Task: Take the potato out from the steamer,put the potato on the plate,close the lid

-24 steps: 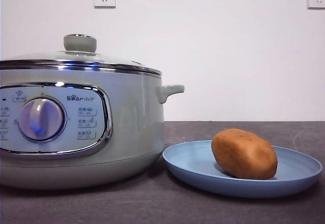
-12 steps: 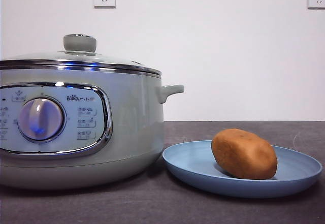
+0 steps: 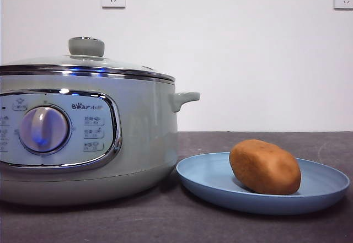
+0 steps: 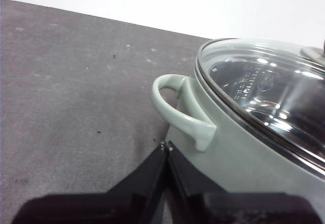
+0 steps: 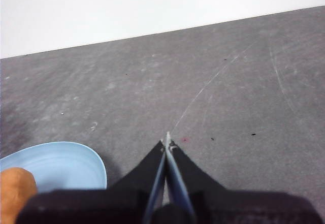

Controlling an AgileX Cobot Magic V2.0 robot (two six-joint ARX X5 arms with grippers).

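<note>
- Potato (image 3: 265,167) lies on the plate (image 3: 209,182), just beside the steamer (image 3: 143,138); lid (image 3: 83,61) sits on its rim.
- My left gripper (image 4: 166,147) and right gripper (image 5: 166,141): jaws pressed together, empty, over the tabletop (image 5: 228,82).
- Risk: left jaws near the steamer handle (image 4: 177,109); a careless swing could nudge the pot into the plate and roll the potato off.

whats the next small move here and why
Probably none beyond keeping both arms parked. The potato already lies on the plate, and the lid sits closed on the steamer. The left gripper and right gripper are shut and empty.
</note>
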